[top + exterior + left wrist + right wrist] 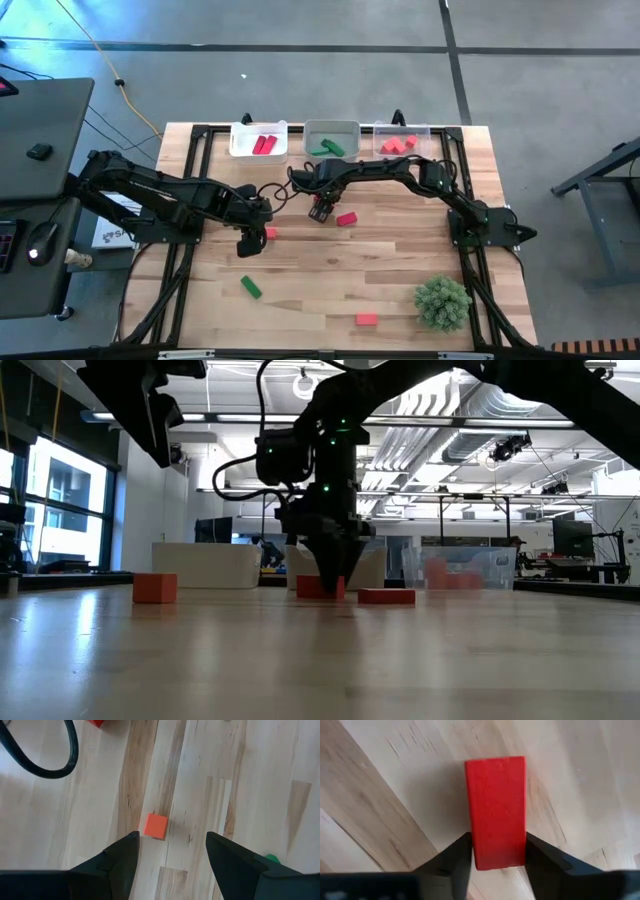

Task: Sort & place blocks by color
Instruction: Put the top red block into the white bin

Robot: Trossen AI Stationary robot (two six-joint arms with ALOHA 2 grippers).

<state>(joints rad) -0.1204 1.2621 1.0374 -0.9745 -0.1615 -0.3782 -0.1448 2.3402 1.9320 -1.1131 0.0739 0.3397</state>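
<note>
- Blocks are partly sorted, partly loose on the desk [400,290]; listed here from left to right in the high view.
- Left tool [249,244] hangs over the desk's left-centre with its fingers [120,857] spread wide and holding nothing; a small orange cube [155,826] lies on the wood just ahead of them.
- Green block [250,288] lies alone toward the near left of the desk.
- White bin [258,140] at the far edge holds red bars [264,145].
- Right tool [320,211] is down at the desk's centre, its two fingers [455,855] against both sides of a red bar [496,810] that rests on the wood; pinching it.
- Green bin [331,138] next along the far edge holds two green blocks [329,148].
- Red bar [346,219] lies just right of the right tool.
- A coral block [367,320] sits near the front edge.
- Clear bin [402,140] holds coral blocks [397,145].
- Bushy green plant [441,302] stands at the near right.
</note>
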